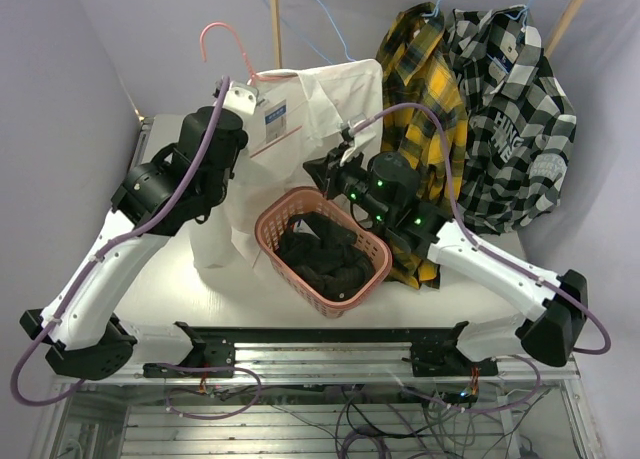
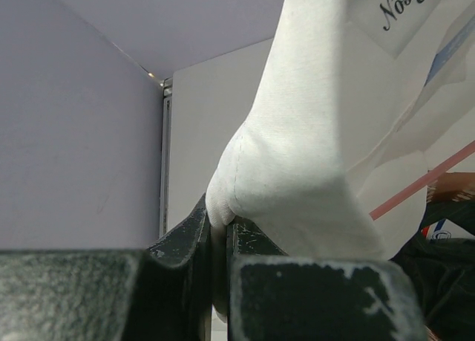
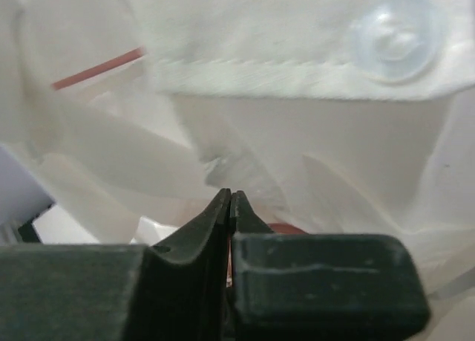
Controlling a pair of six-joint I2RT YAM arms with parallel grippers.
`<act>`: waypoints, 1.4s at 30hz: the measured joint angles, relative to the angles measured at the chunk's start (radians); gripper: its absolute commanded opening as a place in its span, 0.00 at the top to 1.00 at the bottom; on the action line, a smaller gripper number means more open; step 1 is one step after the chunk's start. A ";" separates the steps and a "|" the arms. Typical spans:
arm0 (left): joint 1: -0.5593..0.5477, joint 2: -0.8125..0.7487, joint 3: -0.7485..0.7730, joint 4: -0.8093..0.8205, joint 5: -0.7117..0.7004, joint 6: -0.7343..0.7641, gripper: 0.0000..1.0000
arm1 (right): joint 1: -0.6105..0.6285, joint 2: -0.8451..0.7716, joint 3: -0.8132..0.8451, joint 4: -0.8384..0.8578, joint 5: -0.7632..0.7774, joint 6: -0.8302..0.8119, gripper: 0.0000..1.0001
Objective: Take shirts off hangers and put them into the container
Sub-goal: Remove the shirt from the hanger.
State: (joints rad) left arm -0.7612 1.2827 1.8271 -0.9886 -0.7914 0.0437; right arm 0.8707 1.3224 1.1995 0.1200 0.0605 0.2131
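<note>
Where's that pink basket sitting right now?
In the overhead view, the pink basket sits near the middle of the table, just in front of the white shirt, with a dark shirt heaped inside.

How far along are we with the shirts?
Done: one dark shirt lies in the pink basket. In hand: the white shirt, on its pink hanger, is pinched by the left end effector; the right end effector is shut at its cloth, grip unclear. Left: the yellow plaid shirt and the checked shirt hang at the back right.
</note>
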 measured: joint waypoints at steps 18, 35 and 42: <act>0.000 -0.114 -0.165 -0.002 0.048 -0.064 0.93 | 0.017 -0.057 -0.040 0.048 -0.008 -0.006 0.41; 0.000 -0.140 -0.148 -0.008 0.082 -0.077 0.93 | 0.035 0.128 -0.011 0.075 0.011 0.001 0.41; 0.000 -0.167 -0.145 -0.012 0.108 -0.059 0.93 | 0.034 0.122 -0.017 0.138 -0.024 0.008 0.37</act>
State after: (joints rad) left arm -0.7612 1.1156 1.6821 -1.0008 -0.6834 -0.0151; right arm 0.9051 1.4441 1.1828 0.2577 0.0360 0.2214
